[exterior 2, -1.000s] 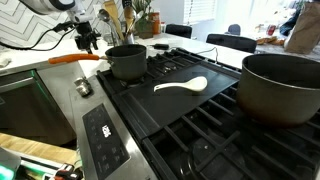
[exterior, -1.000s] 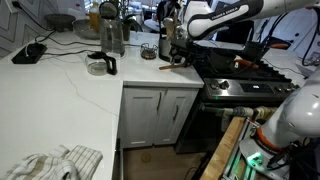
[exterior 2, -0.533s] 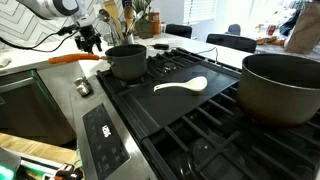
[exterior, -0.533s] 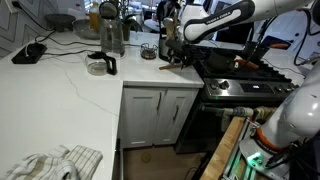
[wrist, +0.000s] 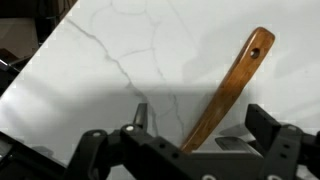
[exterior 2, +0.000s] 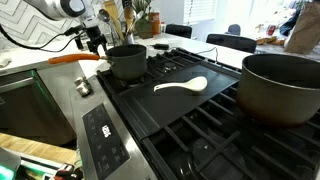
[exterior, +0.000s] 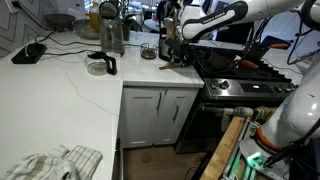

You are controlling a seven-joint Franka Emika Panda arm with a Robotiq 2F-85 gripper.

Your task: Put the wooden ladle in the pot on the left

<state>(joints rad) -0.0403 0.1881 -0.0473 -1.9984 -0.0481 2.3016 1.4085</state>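
Observation:
My gripper (exterior 2: 93, 42) is open and hangs just above the orange-brown handle (exterior 2: 74, 58) of a utensil on the counter near the small dark pot (exterior 2: 126, 62) at the stove's left. In the wrist view the open fingers (wrist: 200, 125) straddle this brown handle (wrist: 236, 78), which has a hole at its end and lies over the white marble counter (wrist: 110, 60). The gripper (exterior: 170, 45) also shows in an exterior view beside the stove. Light-brown wooden utensils (exterior 2: 110, 14) stand in a holder behind the pot. I cannot single out the wooden ladle among them.
A white spoon (exterior 2: 182, 86) lies on the stove top. A large dark pot (exterior 2: 280, 85) stands at the right. A steel canister (exterior: 112, 35), a small jug (exterior: 101, 65) and a phone (exterior: 29, 53) are on the counter. A cloth (exterior: 50, 162) lies near its front.
The gripper has shifted slightly toward the small pot, staying open over the handle. Nothing else has moved.

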